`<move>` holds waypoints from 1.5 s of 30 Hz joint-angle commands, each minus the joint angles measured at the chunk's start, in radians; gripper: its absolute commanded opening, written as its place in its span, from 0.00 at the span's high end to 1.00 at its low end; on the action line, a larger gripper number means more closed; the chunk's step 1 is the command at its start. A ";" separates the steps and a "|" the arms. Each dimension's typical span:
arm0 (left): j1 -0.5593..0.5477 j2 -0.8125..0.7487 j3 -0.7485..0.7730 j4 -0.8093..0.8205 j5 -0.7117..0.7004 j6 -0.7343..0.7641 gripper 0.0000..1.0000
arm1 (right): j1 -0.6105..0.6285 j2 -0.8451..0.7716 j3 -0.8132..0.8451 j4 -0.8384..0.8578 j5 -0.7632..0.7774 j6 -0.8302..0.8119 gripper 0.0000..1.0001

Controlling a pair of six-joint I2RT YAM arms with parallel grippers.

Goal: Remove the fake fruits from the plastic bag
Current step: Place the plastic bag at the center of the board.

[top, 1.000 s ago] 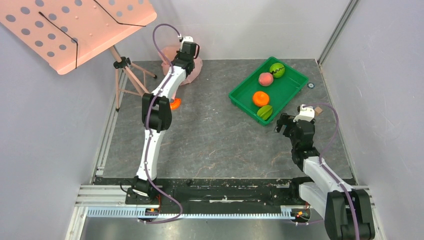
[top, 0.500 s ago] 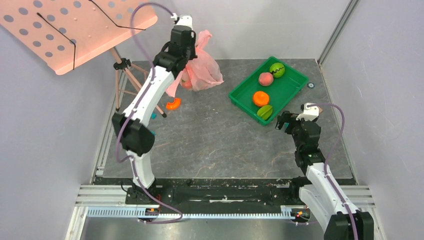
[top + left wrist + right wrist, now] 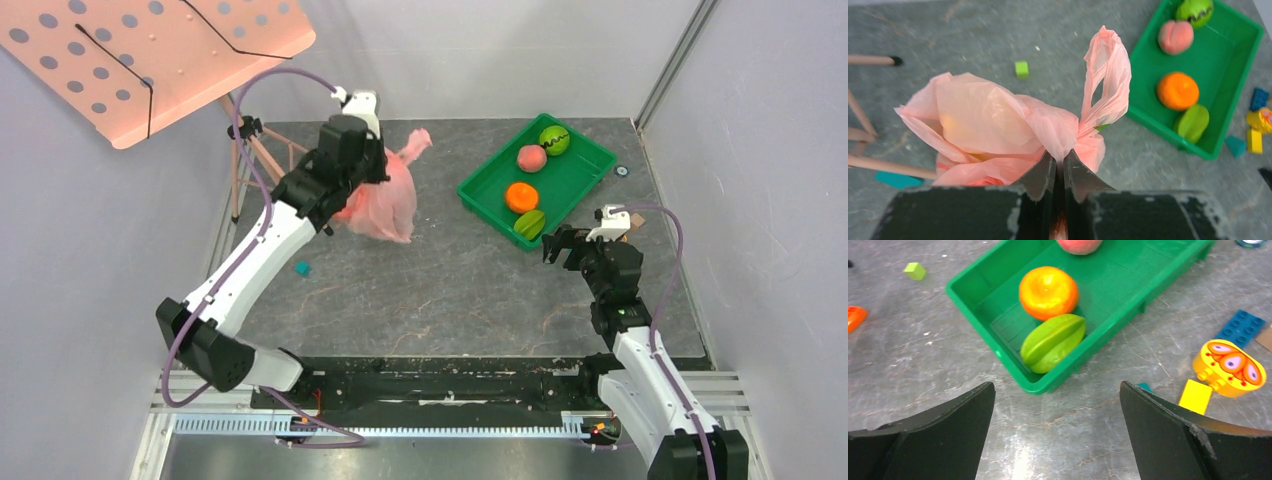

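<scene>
The pink plastic bag (image 3: 385, 198) hangs bunched from my left gripper (image 3: 366, 168) over the back left of the table. In the left wrist view the jaws are pressed together on a fold of the bag (image 3: 983, 117) at the left gripper (image 3: 1059, 159). One loop handle (image 3: 1108, 75) stands up free. The fake fruits inside are hidden; only a green sliver (image 3: 1101, 127) and reddish tints show through the film. My right gripper (image 3: 560, 245) is open and empty, low over the table just in front of the green tray (image 3: 973, 290), also in its wrist view (image 3: 1058, 402).
The green tray (image 3: 590, 160) at the back right holds an orange (image 3: 521, 196), a green ridged fruit (image 3: 530, 224), a pink peach (image 3: 531, 157) and a green ball (image 3: 554, 139). Toy bricks (image 3: 1230, 365) lie right of it. The pink music stand (image 3: 150, 60) and its tripod (image 3: 250, 160) stand back left.
My left arm lifted the bag from the back of the table and swung it forward and higher toward the middle. The right gripper edged slightly left.
</scene>
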 commanded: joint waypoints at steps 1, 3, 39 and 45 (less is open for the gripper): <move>-0.061 -0.098 -0.111 0.097 0.024 -0.115 0.98 | 0.001 -0.073 0.006 0.024 -0.143 -0.020 0.02; -0.102 -0.117 -0.156 0.111 0.024 -0.144 0.98 | 0.002 -0.121 -0.001 0.021 -0.166 -0.025 0.02; 0.060 -0.151 -0.486 0.317 0.525 -0.327 0.02 | 0.949 0.081 0.155 0.143 0.424 -0.053 0.01; 0.058 -0.155 -0.506 0.320 0.564 -0.324 0.09 | 1.004 0.207 0.157 0.267 0.516 -0.016 0.05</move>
